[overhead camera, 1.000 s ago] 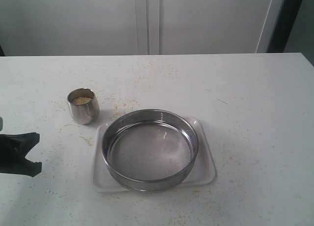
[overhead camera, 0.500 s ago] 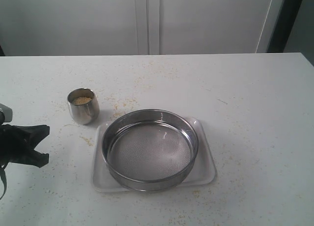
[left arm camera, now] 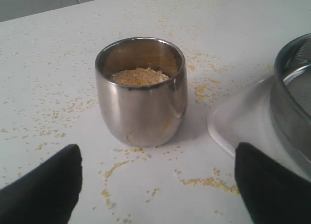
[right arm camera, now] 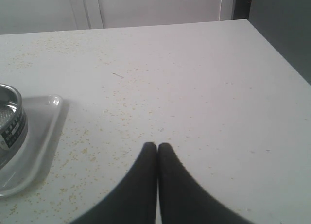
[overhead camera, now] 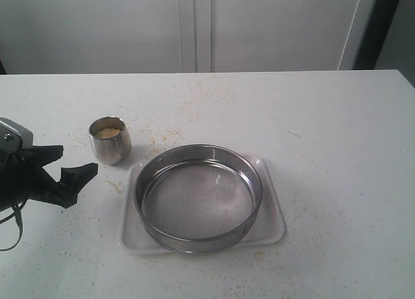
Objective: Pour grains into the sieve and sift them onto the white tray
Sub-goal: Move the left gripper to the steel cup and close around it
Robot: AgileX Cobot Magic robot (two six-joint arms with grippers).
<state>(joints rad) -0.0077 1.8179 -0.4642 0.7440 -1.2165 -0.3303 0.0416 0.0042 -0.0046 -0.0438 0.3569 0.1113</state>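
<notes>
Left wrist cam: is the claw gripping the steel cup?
No: the left claw stands open, both fingers spread wide and short of the steel cup, touching nothing.

Bare table [overhead camera: 311, 130] lies between left end effector [overhead camera: 79, 159] and steel cup [overhead camera: 110, 143]; sieve [overhead camera: 198, 242] stands near it.

1. White table [overhead camera: 324, 130], speckled with stray grains [overhead camera: 157, 139], thickest near the cup and along the tray's edges.
2. Steel cup [overhead camera: 110, 143] stands upright on it, left of centre.
3. White tray [overhead camera: 273, 221] lies flat at four o'clock from the cup, near it but apart.
</notes>
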